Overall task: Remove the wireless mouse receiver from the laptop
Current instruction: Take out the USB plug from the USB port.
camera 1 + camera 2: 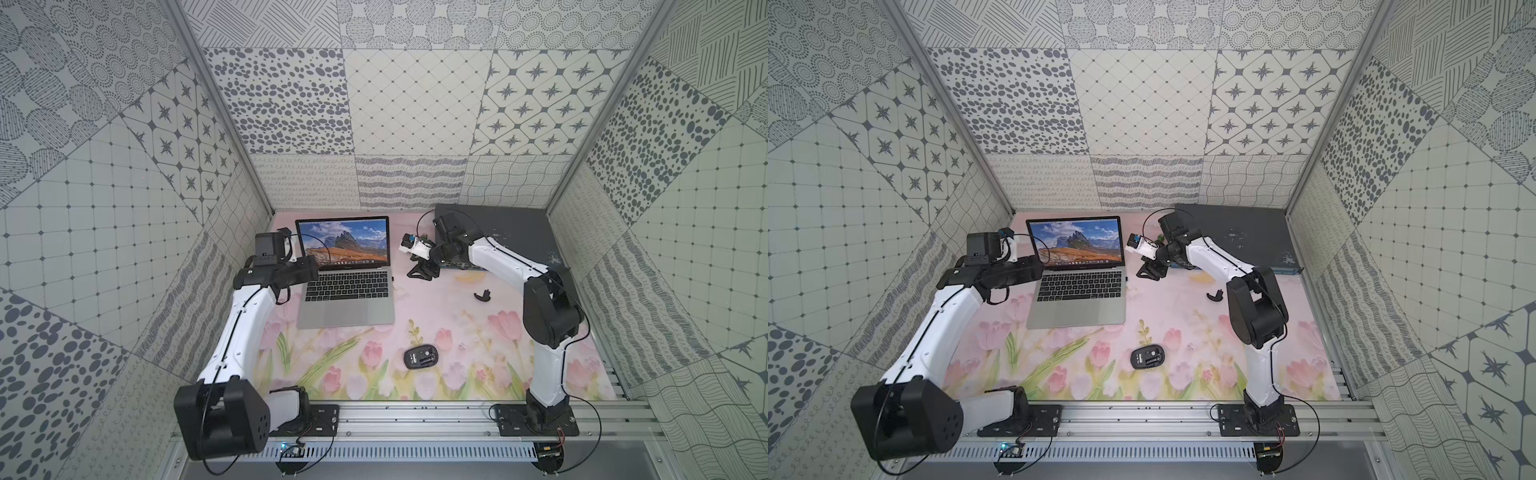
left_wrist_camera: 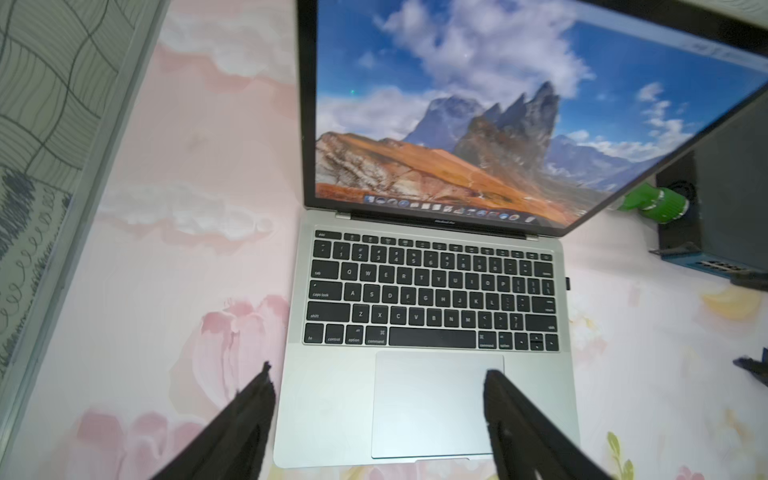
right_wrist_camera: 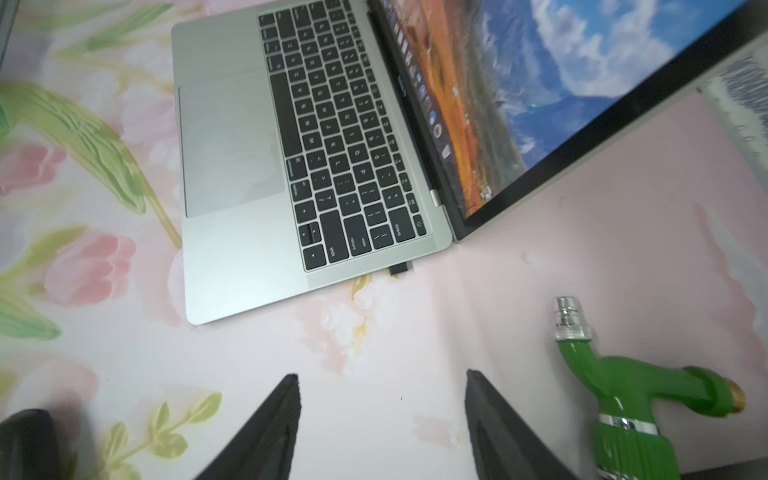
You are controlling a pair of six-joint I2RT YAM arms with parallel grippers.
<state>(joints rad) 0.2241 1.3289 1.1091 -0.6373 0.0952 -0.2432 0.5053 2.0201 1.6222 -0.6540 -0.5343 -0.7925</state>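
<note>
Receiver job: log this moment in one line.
receiver: plugged into right side of laptop | left gripper: open, empty | right gripper: open, empty, short of receiver | removal: not done

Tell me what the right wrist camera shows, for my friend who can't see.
A tiny black USB receiver sticks out of the side edge of an open silver-grey laptop with black keys. The right gripper, open and empty, points toward it over a pink flowered mat. A green nozzle with a metal tip lies nearby.
</note>
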